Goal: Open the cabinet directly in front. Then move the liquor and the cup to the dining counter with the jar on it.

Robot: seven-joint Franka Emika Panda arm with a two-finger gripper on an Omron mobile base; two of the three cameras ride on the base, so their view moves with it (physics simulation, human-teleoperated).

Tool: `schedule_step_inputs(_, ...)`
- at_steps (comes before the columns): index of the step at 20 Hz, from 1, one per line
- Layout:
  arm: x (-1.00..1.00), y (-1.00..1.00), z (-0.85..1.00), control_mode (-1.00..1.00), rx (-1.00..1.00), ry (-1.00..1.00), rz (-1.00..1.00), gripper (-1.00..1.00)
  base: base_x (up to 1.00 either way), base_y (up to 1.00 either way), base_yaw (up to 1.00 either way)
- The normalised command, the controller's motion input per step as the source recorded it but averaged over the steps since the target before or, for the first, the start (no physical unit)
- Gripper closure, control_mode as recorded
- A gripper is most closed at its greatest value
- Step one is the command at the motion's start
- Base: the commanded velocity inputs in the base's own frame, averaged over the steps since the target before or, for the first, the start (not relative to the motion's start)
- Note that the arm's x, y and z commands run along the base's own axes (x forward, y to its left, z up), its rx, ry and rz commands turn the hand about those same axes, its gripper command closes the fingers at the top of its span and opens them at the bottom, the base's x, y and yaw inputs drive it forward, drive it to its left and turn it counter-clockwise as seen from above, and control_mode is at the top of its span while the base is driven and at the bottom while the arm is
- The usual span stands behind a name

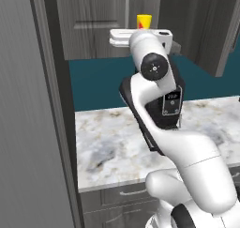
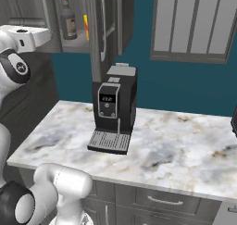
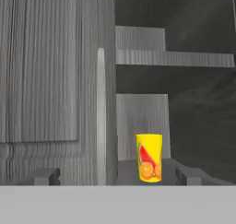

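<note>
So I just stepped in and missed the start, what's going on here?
The arm has its hand raised to the upper cabinet, whose right side stands open. The yellow cup sits on the shelf just ahead of the gripper, whose fingers are spread and hold nothing. The liquor stands on the same shelf.

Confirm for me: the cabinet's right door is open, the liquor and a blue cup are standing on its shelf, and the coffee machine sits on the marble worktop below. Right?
Not quite: the cup is bright yellow with a fruit print, not blue, as the hand view shows. The rest holds: the cabinet is open, the liquor stands on its shelf, and the coffee machine sits on the marble worktop.
</note>
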Motion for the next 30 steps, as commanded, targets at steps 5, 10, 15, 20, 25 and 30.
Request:
schedule_step_inputs(5, 0.58, 0.23, 0.00, -1.00, 0.00, 0.03, 0.06, -1.00, 0.00, 0.00, 0.00)
schedule_step_inputs(10, 0.89, 0.34, 0.00, -1.00, 0.00, 0.08, 0.08, -1.00, 0.00, 0.00, 0.00)
schedule_step_inputs(15, 0.92, 0.10, 0.01, -1.00, 0.00, 0.09, 0.05, -1.00, 0.00, 0.00, 0.00)
schedule_step_inputs(20, 0.87, -0.03, 0.00, -1.00, 0.01, 0.11, 0.01, -1.00, 0.00, 0.00, 0.00)
schedule_step_inputs(25, 1.00, -0.03, -0.19, -1.00, 0.00, 0.13, 0.00, 1.00, 0.00, 0.00, 0.00)
schedule_step_inputs(30, 0.36, 0.00, -0.17, -1.00, -0.02, 0.02, 0.00, 1.00, 0.00, 0.00, 0.00)
